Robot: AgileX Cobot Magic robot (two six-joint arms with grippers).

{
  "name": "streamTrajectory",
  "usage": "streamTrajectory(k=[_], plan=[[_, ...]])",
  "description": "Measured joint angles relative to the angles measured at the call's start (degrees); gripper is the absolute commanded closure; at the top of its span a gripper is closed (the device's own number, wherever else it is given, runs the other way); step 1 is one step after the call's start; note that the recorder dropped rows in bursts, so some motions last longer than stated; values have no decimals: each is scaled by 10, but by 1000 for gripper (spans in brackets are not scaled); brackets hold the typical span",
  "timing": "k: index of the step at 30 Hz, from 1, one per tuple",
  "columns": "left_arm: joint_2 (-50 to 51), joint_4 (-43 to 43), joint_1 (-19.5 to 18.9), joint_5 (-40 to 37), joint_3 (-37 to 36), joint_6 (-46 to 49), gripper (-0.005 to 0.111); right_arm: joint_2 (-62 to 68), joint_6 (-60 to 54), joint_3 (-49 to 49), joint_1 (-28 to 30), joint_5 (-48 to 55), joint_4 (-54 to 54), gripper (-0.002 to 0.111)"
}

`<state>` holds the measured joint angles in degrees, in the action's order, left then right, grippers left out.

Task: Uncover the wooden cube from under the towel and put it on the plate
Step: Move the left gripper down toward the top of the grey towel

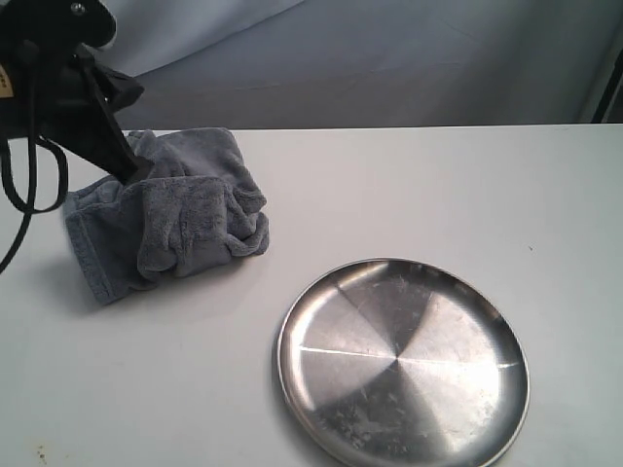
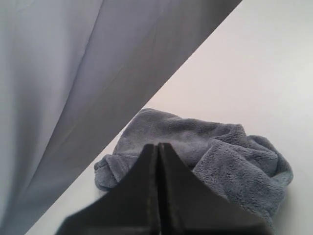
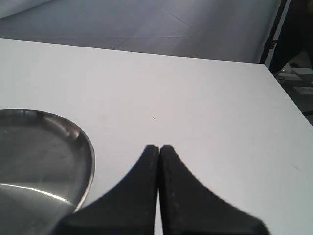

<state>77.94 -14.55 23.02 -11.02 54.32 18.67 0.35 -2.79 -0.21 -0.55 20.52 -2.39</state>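
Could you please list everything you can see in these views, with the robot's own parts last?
towel: one, dark grey, bunched up at the left rear of the table.
plate: one, shiny silver, at the front right, nothing on it.
table: one, white, under everything.
backdrop: one, grey cloth, behind the table.
wooden cube: none visible in any view.
left gripper: one, black, jaws shut, tips well above the towel.
right gripper: one, black, jaws shut, over the table beside the plate.
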Motion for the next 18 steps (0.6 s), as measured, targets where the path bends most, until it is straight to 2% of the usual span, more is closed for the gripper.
streamTrajectory(k=[3, 9, 18], plan=[[0, 2, 0, -45, 42, 1, 107, 0, 0, 0, 0, 0, 0, 108], [0, 15, 0, -98, 127, -62, 107, 0, 0, 0, 0, 0, 0, 108], [64, 19, 0, -196, 174, -88, 107, 0, 0, 0, 0, 0, 0, 108]])
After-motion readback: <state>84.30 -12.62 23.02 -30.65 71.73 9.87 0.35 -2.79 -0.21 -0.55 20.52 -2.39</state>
